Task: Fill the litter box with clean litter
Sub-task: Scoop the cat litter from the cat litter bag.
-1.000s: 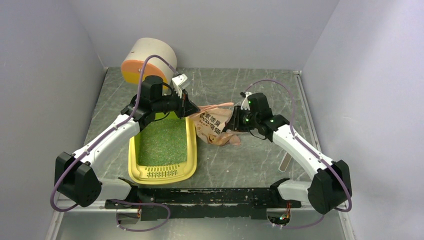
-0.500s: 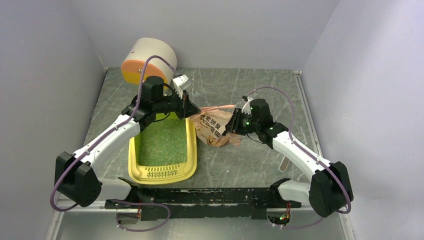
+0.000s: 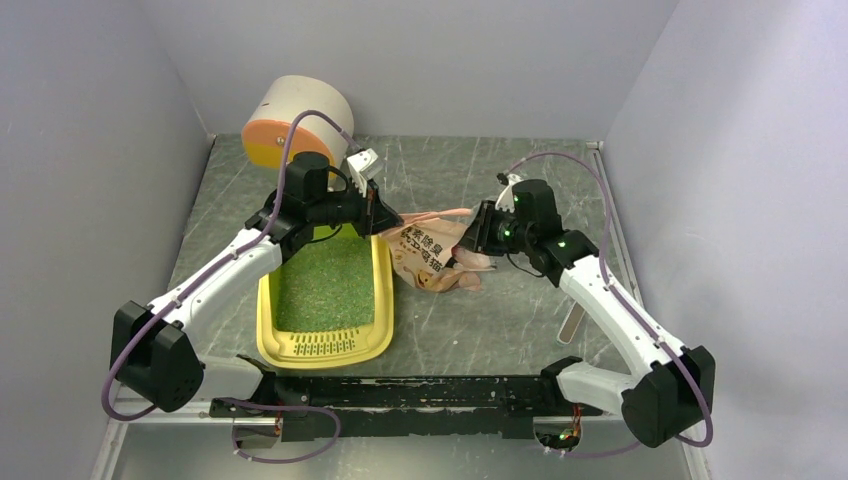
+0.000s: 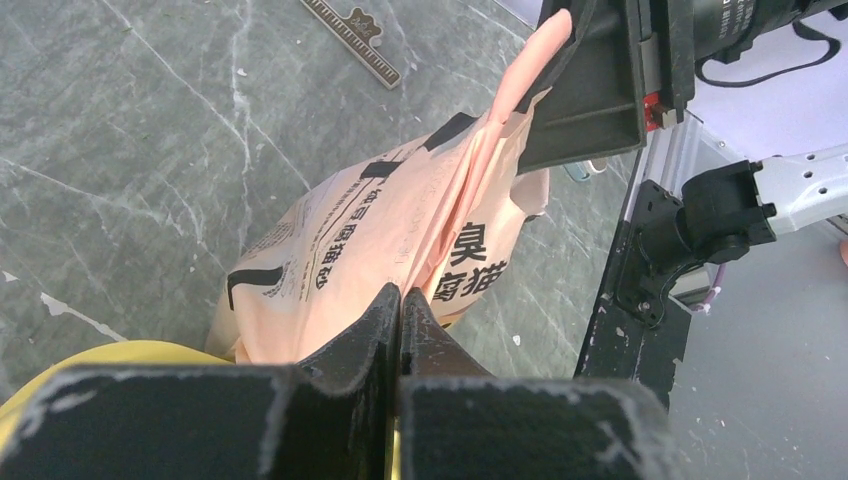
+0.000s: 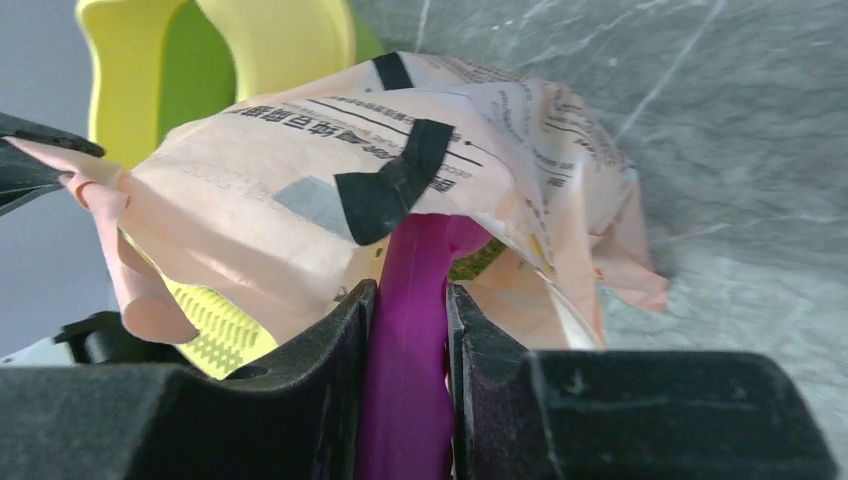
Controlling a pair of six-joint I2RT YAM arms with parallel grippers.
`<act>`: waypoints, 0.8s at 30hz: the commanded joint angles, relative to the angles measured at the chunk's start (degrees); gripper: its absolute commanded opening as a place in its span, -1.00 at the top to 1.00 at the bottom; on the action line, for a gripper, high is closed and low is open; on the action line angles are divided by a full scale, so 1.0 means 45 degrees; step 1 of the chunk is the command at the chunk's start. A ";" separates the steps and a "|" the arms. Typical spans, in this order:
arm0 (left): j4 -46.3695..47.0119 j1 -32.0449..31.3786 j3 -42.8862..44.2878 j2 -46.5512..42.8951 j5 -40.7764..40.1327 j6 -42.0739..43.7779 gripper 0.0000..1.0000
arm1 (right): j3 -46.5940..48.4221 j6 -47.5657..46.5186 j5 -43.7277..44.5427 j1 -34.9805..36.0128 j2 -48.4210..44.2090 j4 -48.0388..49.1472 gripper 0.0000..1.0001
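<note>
From above, you see the litter box [image 3: 383, 300] on the table [image 3: 500, 320], with clean litter [image 3: 325, 285] covering its floor. The bag [image 3: 432, 258] lies at its 2 o'clock, between the left gripper [image 3: 388, 217] and right gripper [image 3: 468, 243].

At the left wrist, your jaws are pressed together, pinching the bag's edge.

At the right wrist, your jaws clamp the magenta scoop [image 5: 405, 330], which runs up into the bag.

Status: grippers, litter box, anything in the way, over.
Left gripper shut on pink-beige printed bag. Right gripper shut on magenta plastic scoop, reaching into bag. Yellow plastic litter box holds green litter granules; left arm over its far end.
</note>
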 commanded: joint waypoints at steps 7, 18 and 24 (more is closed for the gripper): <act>0.0262 -0.0172 0.0146 -0.0004 0.0072 -0.0128 0.90 | -0.0311 -0.0720 -0.0131 0.0453 0.0989 -0.0044 1.00; 0.0159 -0.0208 0.0124 -0.0038 -0.0123 -0.0190 0.91 | -0.1735 0.1524 -0.2893 0.0367 0.0998 0.4110 1.00; 0.0241 -0.0256 0.0207 0.0155 -0.0103 -0.0230 0.90 | -0.2804 0.3070 -0.4055 -0.0312 -0.0020 0.5922 1.00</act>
